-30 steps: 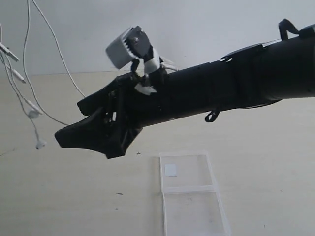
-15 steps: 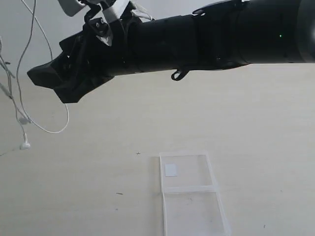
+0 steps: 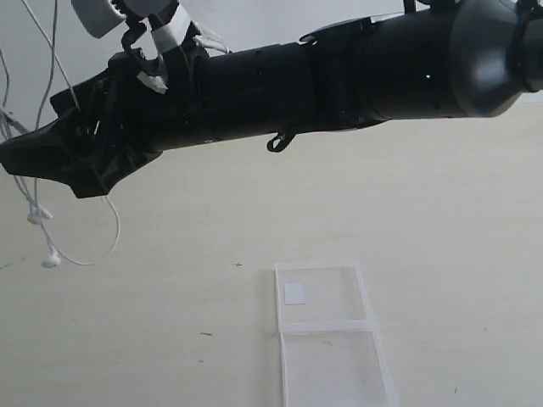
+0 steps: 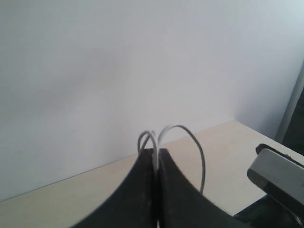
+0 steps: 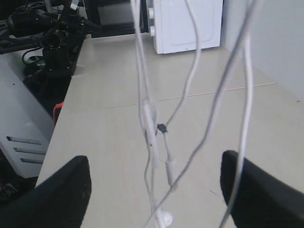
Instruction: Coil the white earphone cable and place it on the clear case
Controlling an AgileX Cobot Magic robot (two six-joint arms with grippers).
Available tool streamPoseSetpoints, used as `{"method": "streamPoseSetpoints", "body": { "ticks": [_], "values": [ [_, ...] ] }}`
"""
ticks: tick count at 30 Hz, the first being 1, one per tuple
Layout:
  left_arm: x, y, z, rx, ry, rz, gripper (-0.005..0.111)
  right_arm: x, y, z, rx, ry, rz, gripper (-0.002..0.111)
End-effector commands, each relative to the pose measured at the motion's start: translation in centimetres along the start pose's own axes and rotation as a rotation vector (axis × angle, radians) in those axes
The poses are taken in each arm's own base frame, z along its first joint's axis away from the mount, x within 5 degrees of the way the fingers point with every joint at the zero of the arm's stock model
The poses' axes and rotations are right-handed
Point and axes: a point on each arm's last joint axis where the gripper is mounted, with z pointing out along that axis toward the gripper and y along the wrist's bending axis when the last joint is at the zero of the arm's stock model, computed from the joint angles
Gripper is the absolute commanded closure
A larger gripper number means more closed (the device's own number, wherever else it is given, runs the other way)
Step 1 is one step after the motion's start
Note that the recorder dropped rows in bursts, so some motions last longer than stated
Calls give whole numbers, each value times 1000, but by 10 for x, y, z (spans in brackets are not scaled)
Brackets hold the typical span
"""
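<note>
White earphone cable (image 5: 148, 116) is hanging in loose strands over the table (image 3: 441, 254) at the left of the exterior view, its earbuds dangling low. It is hanging well apart from the clear case (image 3: 331, 365), which is lying flat on the tabletop. The left gripper (image 4: 156, 151) is pinching loops of the cable between closed jaws. The right gripper (image 5: 152, 190) is holding its jaws spread wide — strands are hanging between them, ungripped.

Glossy clr plastic case (image 3: 333, 359)
</note>
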Motion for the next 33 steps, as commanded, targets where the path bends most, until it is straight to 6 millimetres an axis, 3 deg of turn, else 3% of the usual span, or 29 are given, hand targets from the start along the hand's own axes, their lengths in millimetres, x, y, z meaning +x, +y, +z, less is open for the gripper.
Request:
{"method": "streamPoseSetpoints", "body": {
  "ticks": [1,19,24,33],
  "values": [
    [0,-1,-1,9,-2,-21,107,-2,2,3,-6,-6,-14,35],
    [1,-5,-1,55,2,-49,107,-1,0,3,24,5,6,35],
    [-2,-8,-1,84,-8,-65,107,-1,13,13,5,17,-11,35],
    [-7,-12,-2,112,-15,-58,107,-29,20,27,62,-21,-60,37]
  ]
}}
